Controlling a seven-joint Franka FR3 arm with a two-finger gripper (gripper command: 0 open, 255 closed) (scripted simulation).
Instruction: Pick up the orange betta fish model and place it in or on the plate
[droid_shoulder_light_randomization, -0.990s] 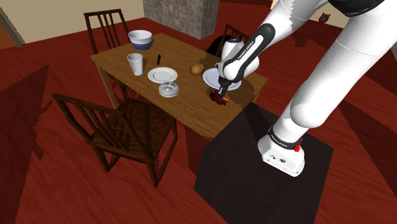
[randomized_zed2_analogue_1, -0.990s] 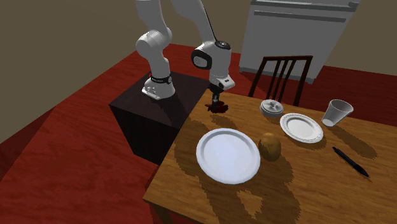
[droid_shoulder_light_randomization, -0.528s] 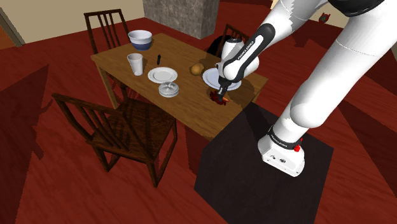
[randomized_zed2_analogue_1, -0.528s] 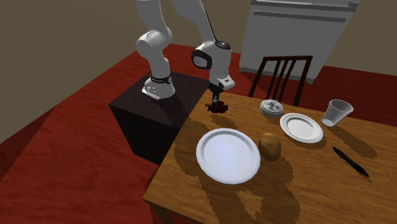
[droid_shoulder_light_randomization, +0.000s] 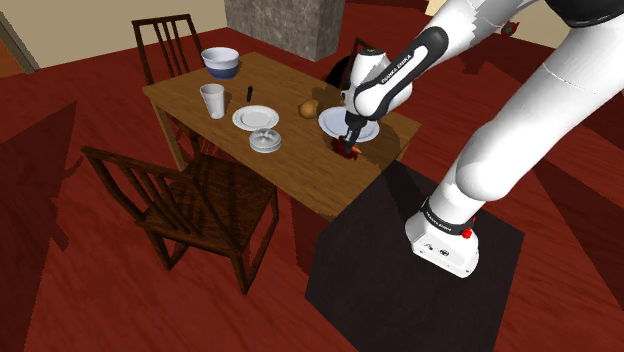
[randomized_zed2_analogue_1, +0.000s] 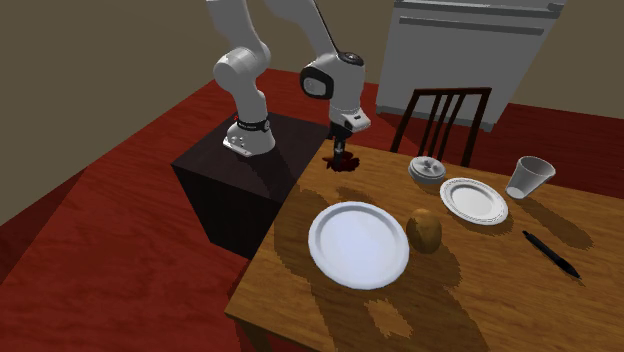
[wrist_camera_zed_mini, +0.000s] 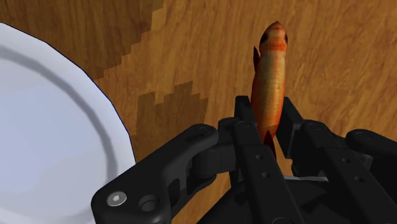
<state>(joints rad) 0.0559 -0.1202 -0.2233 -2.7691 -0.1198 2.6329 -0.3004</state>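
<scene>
A wooden table (randomized_zed2_analogue_1: 480, 290) on a red floor. The pincer (wrist_camera_zed_mini: 267, 113) is clamped on the orange fish (wrist_camera_zed_mini: 270, 63), which juts out past its tips. The big white plate (wrist_camera_zed_mini: 51, 146) lies just beside it. The grip looks narrow, so I reckon the fish could swivel or slip loose mid-carry.

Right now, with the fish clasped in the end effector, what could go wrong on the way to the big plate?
1. The end effector clasps the fish near one end; the long free part may pivot or slip.
2. The fish hangs near the edge of the table, so a drop might reach the floor.
3. A potato sits beside the plate; overshooting could bump it.
</scene>
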